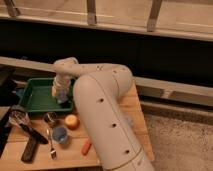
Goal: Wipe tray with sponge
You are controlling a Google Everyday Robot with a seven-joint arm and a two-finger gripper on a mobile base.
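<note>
A green tray (35,97) lies at the back left of a wooden table (132,107). My gripper (59,94) reaches down into the tray's right part at the end of the white arm (102,112). It is shut on a sponge over the tray floor. The arm hides the tray's right edge and much of the table's middle.
In front of the tray lie a dark whisk (19,121), a metal cup (50,118), a yellow-orange round object (71,121), a blue cup (60,134), a fork (52,146), a black spatula (29,148) and an orange carrot (86,147). A dark ledge and railing run behind.
</note>
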